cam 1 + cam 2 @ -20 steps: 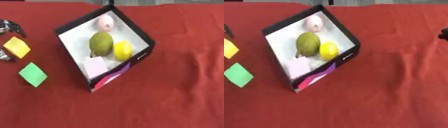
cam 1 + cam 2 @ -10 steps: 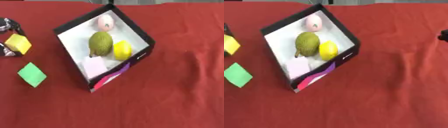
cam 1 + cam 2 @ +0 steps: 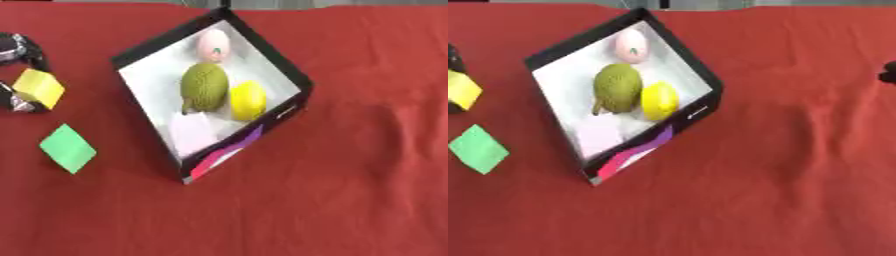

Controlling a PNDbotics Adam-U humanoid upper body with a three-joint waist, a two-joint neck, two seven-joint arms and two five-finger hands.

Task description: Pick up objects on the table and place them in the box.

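Cube (image 3: pixel 38 88), yellow and block-shaped, sat at the left edge of the red cloth (image 3: pixel 350 150), well left of the box (image 3: pixel 293 75), with the left hand (image 3: pixel 19 47) curled round it: dark fingers showed above it and below it. It looked light and stiff, probably foam or plastic, so a pinch across two opposite flat faces seemed the sensible hold; its faces might be smooth enough to slip if it were taken by the corners. The green piece (image 3: pixel 67 148) lay flat on the cloth below the cube, apart from it. It looked about as thick as the cube, and could likely be lifted with a pinch across its sides.

Inside the box lay a pink ball (image 3: pixel 213 46), a green fruit (image 3: pixel 204 86), a lemon (image 3: pixel 248 99) and a pale pink block (image 3: pixel 192 132).

Most of the left hand was cut off by the frame, so the contact on the cube's far side could not be seen. Of the right hand (image 3: pixel 888 76) only a dark scrap showed at the right edge of the right eye view; whether its fingers were spread or clenched could not be told.
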